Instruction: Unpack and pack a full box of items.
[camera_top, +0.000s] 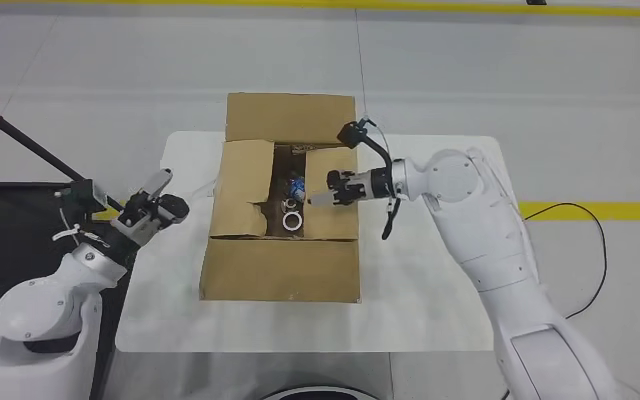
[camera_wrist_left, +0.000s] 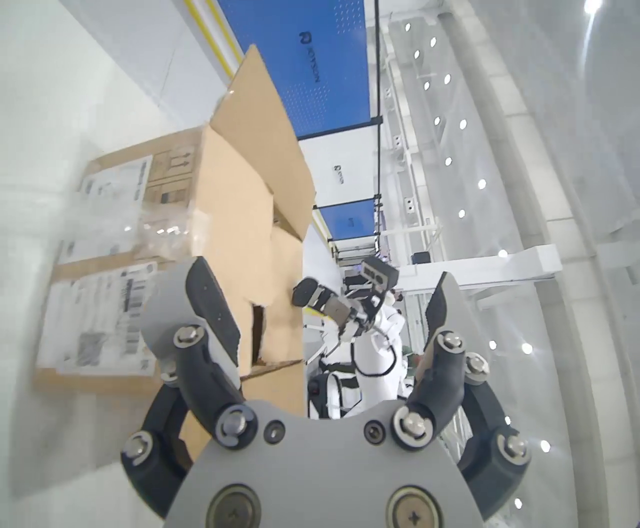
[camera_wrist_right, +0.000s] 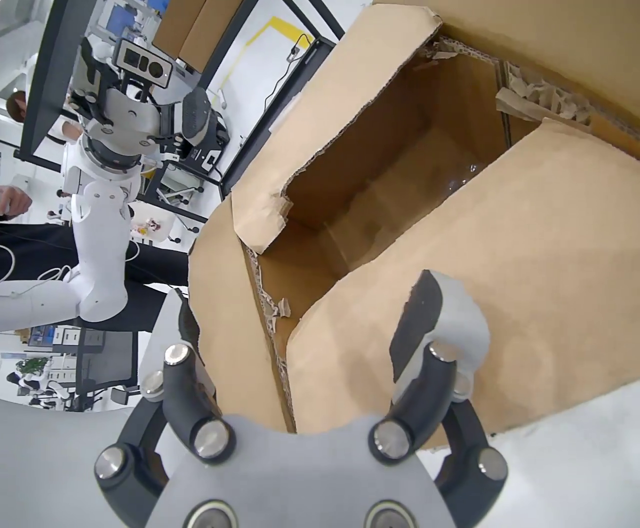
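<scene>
Hovering over box (camera_top: 280, 270) right flap (camera_top: 340, 215), right gripper (camera_top: 320, 193) jaws wide; flaps half-cover items (camera_top: 292, 218); left gripper (camera_top: 168, 196) jaws wide beside box, above worktop (camera_top: 430, 300).

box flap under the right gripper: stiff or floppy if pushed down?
Probably fairly stiff: the flap is flat corrugated board, spanning the opening without sagging. Pushed, it would likely hinge at its fold rather than bend. Torn edges on the opposite flap suggest the board rips if snagged.

Cardboard box (camera_top: 280, 268) on table (camera_top: 420, 300), flaps partly parted over small items (camera_top: 293, 207); right gripper (camera_top: 320, 197) at right flap (camera_top: 338, 222), left gripper (camera_top: 166, 196) beside box.
</scene>
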